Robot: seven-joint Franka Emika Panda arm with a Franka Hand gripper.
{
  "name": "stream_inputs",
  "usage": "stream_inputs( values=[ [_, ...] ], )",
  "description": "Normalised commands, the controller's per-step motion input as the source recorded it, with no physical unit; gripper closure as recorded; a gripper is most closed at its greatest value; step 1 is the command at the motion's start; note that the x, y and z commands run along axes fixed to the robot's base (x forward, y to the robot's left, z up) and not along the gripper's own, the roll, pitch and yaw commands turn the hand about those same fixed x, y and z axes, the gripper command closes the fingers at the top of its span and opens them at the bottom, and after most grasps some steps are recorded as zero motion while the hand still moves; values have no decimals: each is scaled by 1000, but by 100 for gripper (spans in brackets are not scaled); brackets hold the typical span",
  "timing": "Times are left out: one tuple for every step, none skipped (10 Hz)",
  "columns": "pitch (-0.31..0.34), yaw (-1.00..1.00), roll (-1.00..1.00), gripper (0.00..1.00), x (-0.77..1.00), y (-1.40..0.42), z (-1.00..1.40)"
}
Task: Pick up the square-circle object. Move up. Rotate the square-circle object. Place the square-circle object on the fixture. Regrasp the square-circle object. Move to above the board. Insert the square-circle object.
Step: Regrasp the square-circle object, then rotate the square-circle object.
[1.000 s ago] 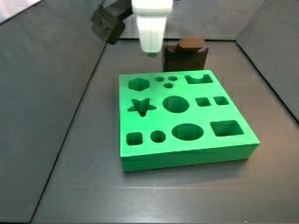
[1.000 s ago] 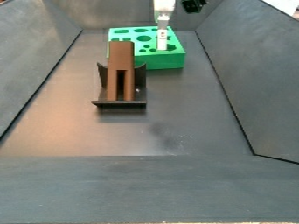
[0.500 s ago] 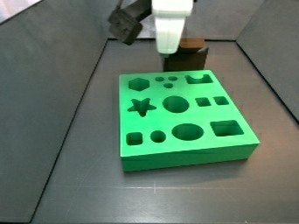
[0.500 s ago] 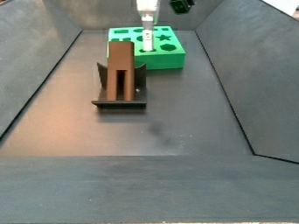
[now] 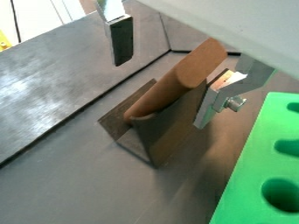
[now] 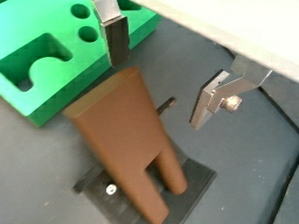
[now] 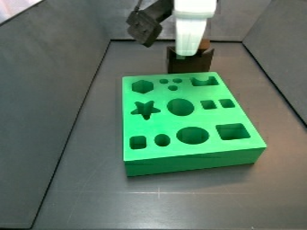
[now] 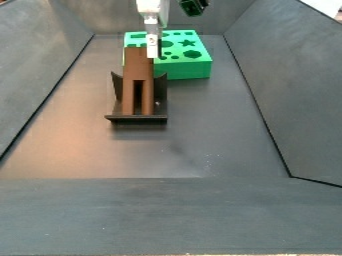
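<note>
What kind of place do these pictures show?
Probably a robot test cell: dark grey walled floor, a bright green slab with shaped cut-out holes, and an open pincer above a brown wooden pronged block on a dark bracket.

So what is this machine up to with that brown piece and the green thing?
A single robot arm is at work in a dark grey tray. Its gripper hangs open just above a dark brown wooden block with two prong-like legs, which leans on a small dark bracket fixture; the silver fingers stand either side of its top, not touching it. The bright green board with shaped cut-outs lies beside the fixture, its holes unfilled.
</note>
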Motion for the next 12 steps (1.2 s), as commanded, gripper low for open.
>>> stream_inputs(
  values=[
    [190,51,-1,0,694,-18,2],
    [197,51,2,0,591,-19,2],
    [198,53,-2,0,498,-20,-3],
    [200,55,-2,0,432,-16,-2],
    [204,55,0,0,363,-19,4],
    [207,57,-1,0,299,-21,-1],
    [205,59,-3,0,222,-18,0],
    [210,60,-1,0,161,-20,2],
    [214,61,0,0,94,-23,1],
    [205,61,-4,0,80,-23,7],
    [0,0,0,100,0,500,167],
    [0,0,0,100,-1000,196,752]
  ],
)
